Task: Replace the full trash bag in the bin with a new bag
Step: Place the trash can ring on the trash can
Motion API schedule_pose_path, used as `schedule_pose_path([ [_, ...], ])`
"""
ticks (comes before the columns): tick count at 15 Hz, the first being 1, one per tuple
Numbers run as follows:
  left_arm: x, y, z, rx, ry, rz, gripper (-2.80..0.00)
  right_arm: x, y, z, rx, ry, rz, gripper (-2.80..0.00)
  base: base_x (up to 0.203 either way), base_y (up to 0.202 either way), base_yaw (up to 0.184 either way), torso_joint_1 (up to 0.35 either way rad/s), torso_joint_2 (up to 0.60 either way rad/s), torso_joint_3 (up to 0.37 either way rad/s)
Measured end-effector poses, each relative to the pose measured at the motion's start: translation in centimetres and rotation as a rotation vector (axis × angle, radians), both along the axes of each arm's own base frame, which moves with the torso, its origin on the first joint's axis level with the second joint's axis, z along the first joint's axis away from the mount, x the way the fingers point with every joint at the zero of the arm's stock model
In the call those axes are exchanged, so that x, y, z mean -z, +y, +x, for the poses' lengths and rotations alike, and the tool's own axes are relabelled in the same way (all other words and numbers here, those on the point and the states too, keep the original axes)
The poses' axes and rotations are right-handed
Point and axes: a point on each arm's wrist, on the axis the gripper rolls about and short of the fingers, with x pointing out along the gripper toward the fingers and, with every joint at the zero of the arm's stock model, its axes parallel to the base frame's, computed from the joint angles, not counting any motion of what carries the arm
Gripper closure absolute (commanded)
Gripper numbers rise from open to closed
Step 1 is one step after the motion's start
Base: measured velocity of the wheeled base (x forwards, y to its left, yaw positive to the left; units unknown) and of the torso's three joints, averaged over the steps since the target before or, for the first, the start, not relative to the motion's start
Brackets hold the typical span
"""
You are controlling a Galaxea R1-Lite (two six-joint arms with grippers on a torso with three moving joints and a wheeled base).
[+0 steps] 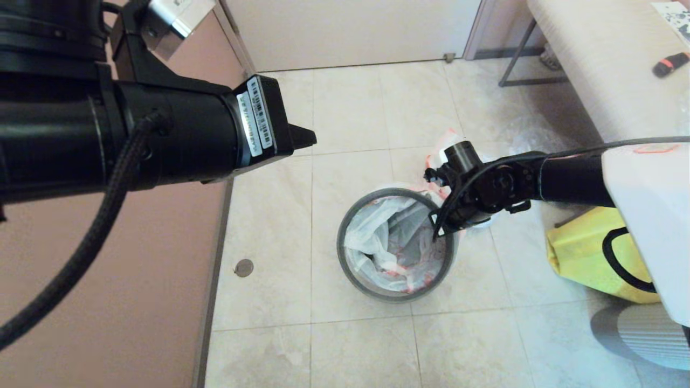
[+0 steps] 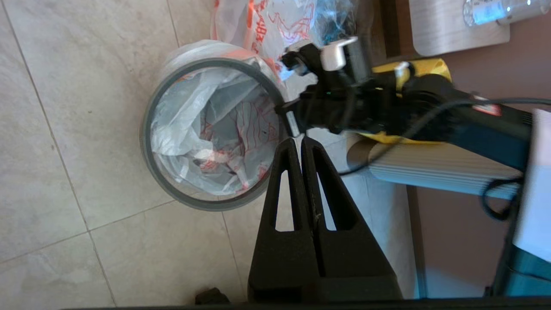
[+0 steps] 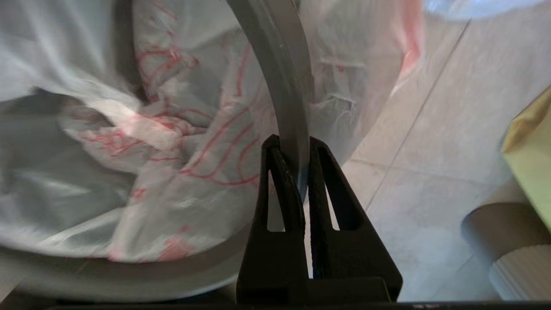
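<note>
My right gripper (image 3: pixel 292 172) is clamped on the grey hoop (image 1: pixel 356 280) at the bin's (image 2: pixel 172 56) three-o'clock rim, straddling it edge-on. The new bag (image 1: pixel 388 242) lies slack inside. My left gripper (image 2: pixel 301 148), pinched shut on nothing, hangs high and farther off.

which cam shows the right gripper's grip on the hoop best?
Right wrist view: the right gripper is shut on the grey hoop, with the rim passing between its fingers. The head view shows that gripper at the hoop's edge, contact hidden. The left wrist view shows it beside the hoop without the pinch.
</note>
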Motion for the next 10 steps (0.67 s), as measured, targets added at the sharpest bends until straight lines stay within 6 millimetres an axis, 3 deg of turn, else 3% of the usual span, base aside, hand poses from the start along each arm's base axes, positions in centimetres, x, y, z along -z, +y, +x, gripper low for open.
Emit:
schedule_pose_path([
  [5, 0.3, -0.4, 0.0, 0.012, 0.01, 0.01, 0.0, -0.6, -0.7, 0.0, 0.008, -0.001, 0.014, 0.0, 0.0, 0.0, 0.0, 0.0, 0.0, 0.0],
  [10, 0.3, -0.4, -0.1, 0.015, 0.011, 0.01, 0.0, -3.2, -1.2, -2.5, -0.012, 0.089, 0.125, 0.0, 0.0, 0.0, 0.0, 0.0, 0.0, 0.0],
])
